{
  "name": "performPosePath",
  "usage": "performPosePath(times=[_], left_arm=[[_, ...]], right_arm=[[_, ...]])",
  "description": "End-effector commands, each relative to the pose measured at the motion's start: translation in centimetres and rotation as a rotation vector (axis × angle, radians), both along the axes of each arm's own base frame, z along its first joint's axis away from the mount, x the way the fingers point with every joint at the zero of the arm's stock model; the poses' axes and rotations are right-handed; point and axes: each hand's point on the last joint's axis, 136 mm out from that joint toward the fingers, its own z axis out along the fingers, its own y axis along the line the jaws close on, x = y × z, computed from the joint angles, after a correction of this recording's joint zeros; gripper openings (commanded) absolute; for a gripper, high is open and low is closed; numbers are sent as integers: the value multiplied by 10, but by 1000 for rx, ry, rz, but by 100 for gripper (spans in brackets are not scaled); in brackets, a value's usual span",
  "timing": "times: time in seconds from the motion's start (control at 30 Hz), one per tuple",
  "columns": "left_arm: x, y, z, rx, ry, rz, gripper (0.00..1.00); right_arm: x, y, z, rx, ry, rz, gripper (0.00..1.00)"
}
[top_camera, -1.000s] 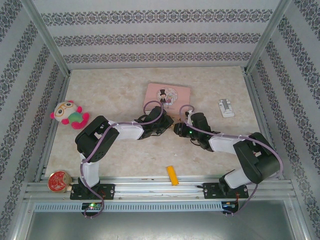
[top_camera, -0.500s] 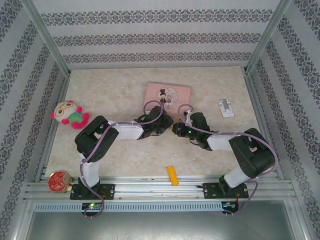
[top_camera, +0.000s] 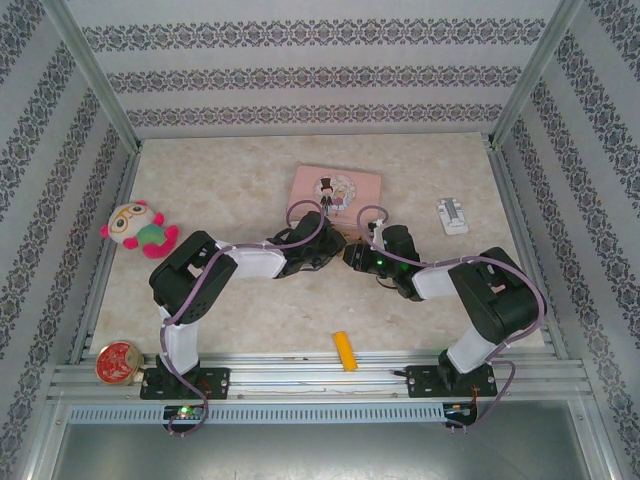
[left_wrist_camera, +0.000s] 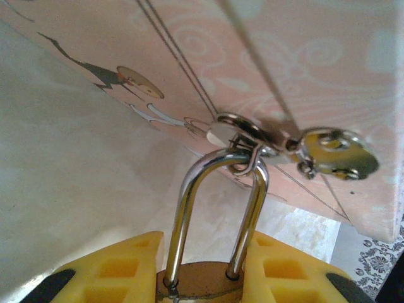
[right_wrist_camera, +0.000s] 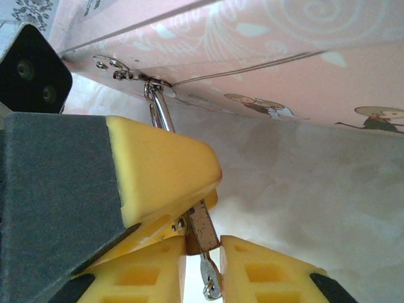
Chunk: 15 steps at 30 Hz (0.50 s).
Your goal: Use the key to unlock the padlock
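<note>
Two grippers meet at the padlock (left_wrist_camera: pixel 201 285), bottom centre of the left wrist view. The left gripper (left_wrist_camera: pixel 202 255) pinches its brass body, and the shackle (left_wrist_camera: pixel 218 202) runs up-frame through the shut pink tin's (left_wrist_camera: pixel 315 57) hasp (left_wrist_camera: pixel 249 136). The key (right_wrist_camera: pixel 210 278) hangs between the right gripper's (right_wrist_camera: pixel 203 255) fingers; possibly clamped, but I cannot tell. The tin's contents are hidden.

Black-white arms (top_camera: pixel 255 262), purple cables (top_camera: pixel 293 210), yellow gridded claw fingers (left_wrist_camera: pixel 113 268).

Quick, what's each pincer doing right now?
Left pincer: closed on the small brass padlock.
Right pincer: either side of the small silver key; grip cannot be told.
</note>
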Motion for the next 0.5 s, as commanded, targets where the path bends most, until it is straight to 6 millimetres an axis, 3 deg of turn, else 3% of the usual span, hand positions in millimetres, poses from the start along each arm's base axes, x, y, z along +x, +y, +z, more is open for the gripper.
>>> performPosePath(times=[0.0, 0.13, 0.43, 0.47], left_arm=[[-23, -28, 4, -128, 76, -116, 3], [-22, -30, 7, -149, 46, -136, 17], [-23, -21, 19, -131, -72, -160, 79], [-23, -18, 20, -124, -88, -156, 81]], right_arm=[[5, 3, 2, 59, -13, -16, 13], [8, 4, 0, 91, 2, -29, 6], [17, 1, 7, 176, -11, -77, 6], [18, 1, 9, 182, -15, -81, 6]])
